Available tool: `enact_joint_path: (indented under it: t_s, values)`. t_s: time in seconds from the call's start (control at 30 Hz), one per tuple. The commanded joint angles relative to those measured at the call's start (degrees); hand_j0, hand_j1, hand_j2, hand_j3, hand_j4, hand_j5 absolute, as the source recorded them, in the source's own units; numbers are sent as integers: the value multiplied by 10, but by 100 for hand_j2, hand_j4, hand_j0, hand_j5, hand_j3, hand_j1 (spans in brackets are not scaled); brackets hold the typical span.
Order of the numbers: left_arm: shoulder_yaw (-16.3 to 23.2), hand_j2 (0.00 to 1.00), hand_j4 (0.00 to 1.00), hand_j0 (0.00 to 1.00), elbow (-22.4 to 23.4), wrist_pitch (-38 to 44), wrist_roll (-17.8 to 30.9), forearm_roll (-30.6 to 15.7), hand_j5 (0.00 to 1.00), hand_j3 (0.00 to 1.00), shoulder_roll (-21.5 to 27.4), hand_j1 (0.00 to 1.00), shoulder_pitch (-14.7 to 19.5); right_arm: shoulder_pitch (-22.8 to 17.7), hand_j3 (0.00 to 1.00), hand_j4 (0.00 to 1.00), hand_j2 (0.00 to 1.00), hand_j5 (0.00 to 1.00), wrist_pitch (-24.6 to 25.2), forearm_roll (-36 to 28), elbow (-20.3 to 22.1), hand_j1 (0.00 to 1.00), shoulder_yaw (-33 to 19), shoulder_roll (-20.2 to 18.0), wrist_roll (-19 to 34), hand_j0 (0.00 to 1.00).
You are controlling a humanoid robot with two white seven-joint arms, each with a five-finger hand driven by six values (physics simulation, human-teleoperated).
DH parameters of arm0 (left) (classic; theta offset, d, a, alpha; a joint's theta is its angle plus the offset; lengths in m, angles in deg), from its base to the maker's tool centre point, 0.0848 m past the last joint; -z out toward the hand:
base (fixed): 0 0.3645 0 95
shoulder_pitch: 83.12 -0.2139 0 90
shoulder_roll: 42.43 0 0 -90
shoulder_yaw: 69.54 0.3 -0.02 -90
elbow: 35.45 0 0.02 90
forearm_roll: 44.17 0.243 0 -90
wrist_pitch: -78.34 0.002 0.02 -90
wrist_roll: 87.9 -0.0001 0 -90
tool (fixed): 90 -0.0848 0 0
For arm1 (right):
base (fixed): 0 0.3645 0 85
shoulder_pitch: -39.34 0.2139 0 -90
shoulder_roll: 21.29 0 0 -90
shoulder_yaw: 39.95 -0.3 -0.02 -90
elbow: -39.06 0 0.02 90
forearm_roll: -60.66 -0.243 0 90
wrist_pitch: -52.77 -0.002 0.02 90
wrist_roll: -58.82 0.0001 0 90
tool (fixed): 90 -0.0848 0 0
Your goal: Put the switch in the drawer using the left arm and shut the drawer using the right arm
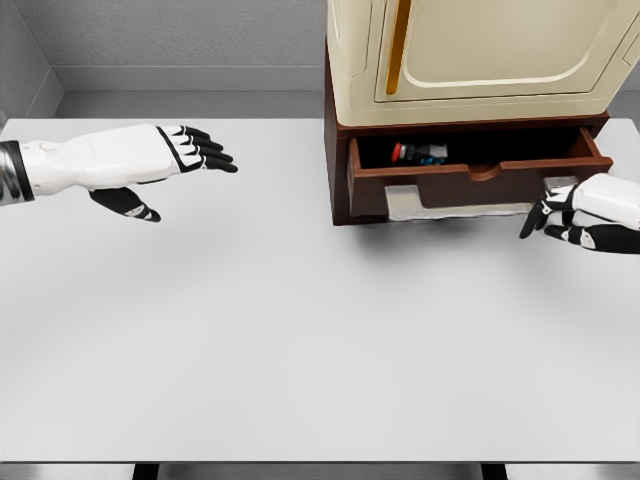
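Switch location: the small red-and-blue switch (418, 153) lies inside the open dark-brown wooden drawer (478, 178), toward its left end, near the back wall. It rests clear of both hands.

Drawer state: pulled out from the brown base of the cream-coloured cabinet (470, 50); its front panel stands forward of the cabinet face, so the compartment is exposed from above.

Left hand: the white-and-black left hand (150, 160) hovers over the left part of the flat white table (300, 340), well apart from the drawer. Fingers extended and loosely spread, thumb hanging below the palm; it holds nothing.

Right hand: the white-and-black right hand (585, 215) sits at the right edge of the view, just in front of and slightly below the drawer's right front corner. Fingers are bent inward and grip nothing; contact with the drawer front cannot be confirmed.

Step in hand: judged from the layout, placement of the switch is complete; closing the drawer is the open step.

Next move requirement: bring the right hand's fingers or knuckles against the drawer front panel, then push straight toward the cabinet, parallel to the drawer's travel, until the panel is flush.

Caution: an off-centre push at the right corner may skew the drawer; keep the left arm clear.
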Motion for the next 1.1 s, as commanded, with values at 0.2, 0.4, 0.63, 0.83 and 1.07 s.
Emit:
enact_joint_path:
  t_s: [0.2, 0.4, 0.63, 0.83, 1.07]
  values:
    - [-1, 100, 100, 100, 0, 1, 0, -4, 100, 100, 0, 100, 1, 4, 52, 52, 52, 52, -34, 86, -10, 52, 12, 33, 2, 52]
    - [-1, 100, 100, 100, 0, 1, 0, -4, 100, 100, 1, 100, 1, 75, 53, 53, 53, 53, -34, 87, -51, 53, 67, 43, 2, 53]
    - [-1, 100, 100, 100, 0, 1, 0, -4, 100, 100, 1, 100, 1, 116, 53, 53, 53, 53, -34, 113, -77, 53, 106, 73, 2, 53]
    - [-1, 100, 100, 100, 0, 1, 0, -4, 100, 100, 2, 100, 1, 142, 54, 54, 54, 54, -34, 115, -117, 54, 122, 82, 2, 54]
    - [-1, 100, 100, 100, -2, 1, 0, -4, 100, 100, 5, 100, 1, 164, 56, 56, 56, 56, -34, 117, -137, 56, 139, 91, 2, 56]
